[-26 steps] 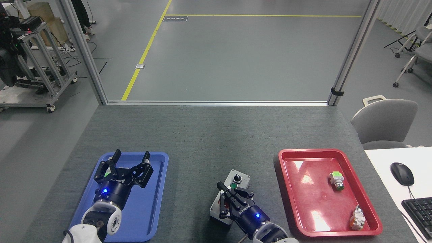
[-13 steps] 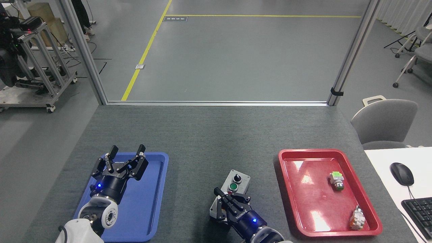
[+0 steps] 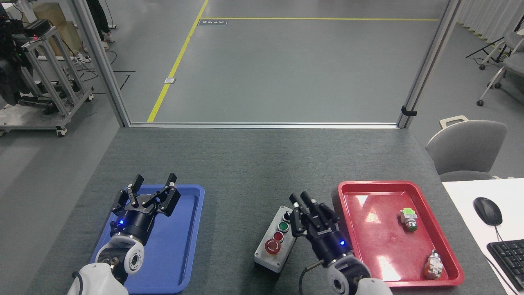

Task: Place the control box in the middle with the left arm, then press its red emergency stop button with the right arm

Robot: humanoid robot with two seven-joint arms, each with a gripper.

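The control box (image 3: 273, 250), light grey on a black base, lies on the grey table between the two trays. Its red emergency stop button (image 3: 272, 246) sits at the near end, uncovered, with a small red button and a green button behind it. My right gripper (image 3: 300, 200) hovers at the box's far right corner, fingers pressed together, holding nothing. My left gripper (image 3: 155, 180) stands open over the far end of the blue tray (image 3: 180, 262), well left of the box.
A red tray (image 3: 370, 229) on the right holds two loose push-button parts (image 3: 408, 218) (image 3: 434, 265). A white desk with a mouse (image 3: 488, 210) and keyboard (image 3: 507, 256) is at the far right, a grey chair (image 3: 466, 148) behind it. The table's far edge meets a metal frame.
My right gripper has lifted off the box and swung right and away, uncovering the emergency stop button. The left gripper has barely moved since half a second ago.
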